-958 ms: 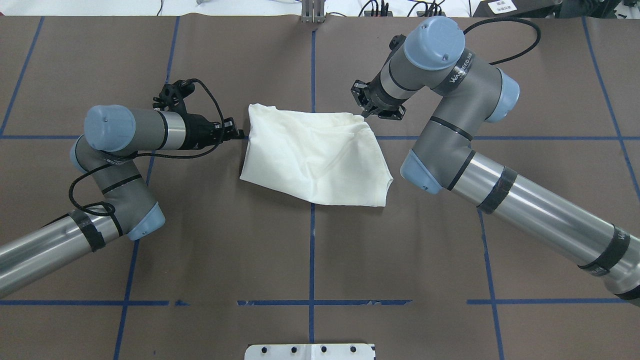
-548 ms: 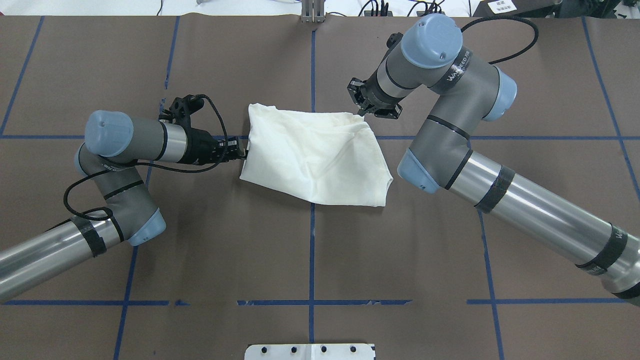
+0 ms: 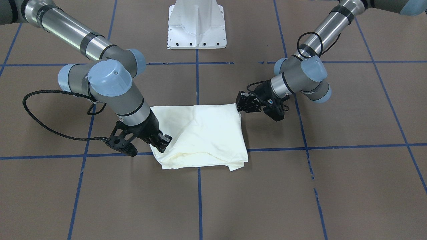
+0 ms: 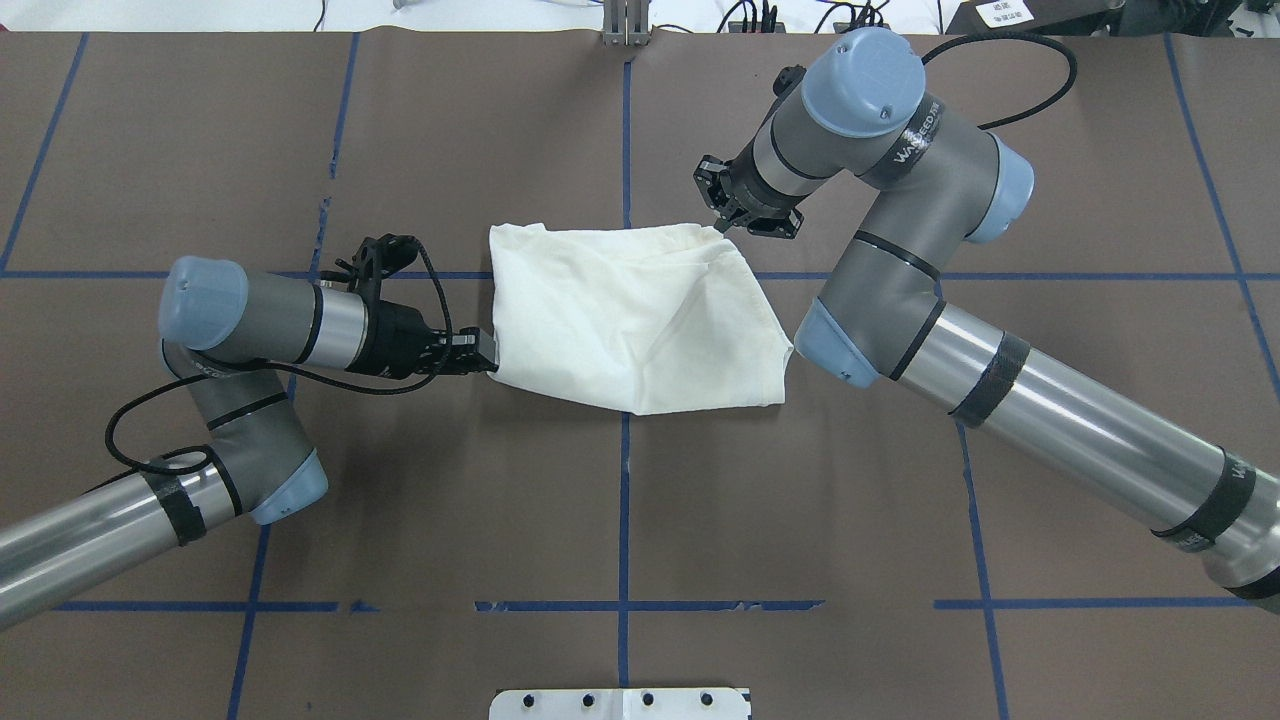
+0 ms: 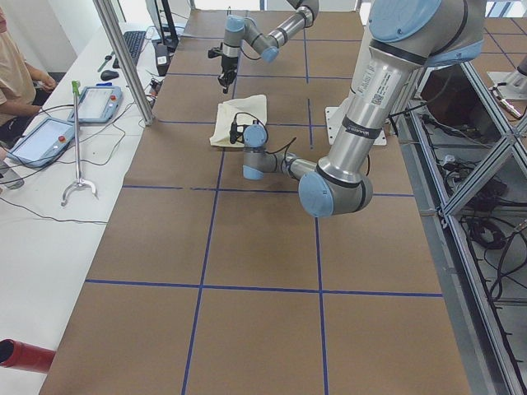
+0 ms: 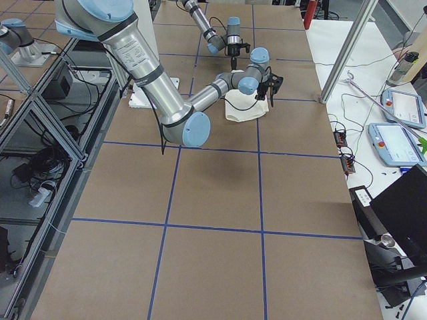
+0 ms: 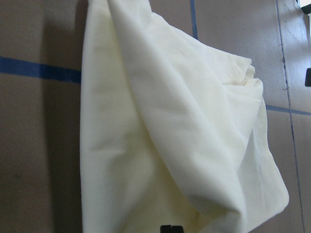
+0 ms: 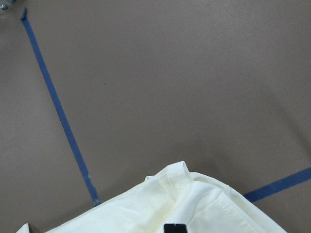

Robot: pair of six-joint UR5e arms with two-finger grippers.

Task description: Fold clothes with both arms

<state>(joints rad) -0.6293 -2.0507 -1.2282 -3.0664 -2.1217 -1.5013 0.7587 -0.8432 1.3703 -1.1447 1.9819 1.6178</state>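
Observation:
The cream-white shirt [image 4: 635, 320] lies folded into a rough rectangle at the table's middle, plain side up [image 3: 203, 133]. My right gripper [image 4: 722, 224] is shut on its far right corner, which lifts slightly [image 8: 194, 208]. The left gripper [image 4: 487, 363] touches the shirt's near left corner, also seen across the table [image 3: 239, 106]. I cannot tell whether its fingers clamp the cloth. The left wrist view is filled with draped shirt folds [image 7: 184, 136]. The print is hidden.
Blue tape lines [image 4: 624, 500] grid the brown table. The white pedestal base [image 3: 196, 23] stands at the robot's edge. A side bench holds a metal grabber stick [image 5: 78, 148] and tablets [image 5: 45, 140], with a person [image 5: 12, 74] seated there.
The left gripper slid toward the robot along the shirt's left edge to its near corner. The shirt shifted slightly the same way. The right gripper stayed at the far right corner.

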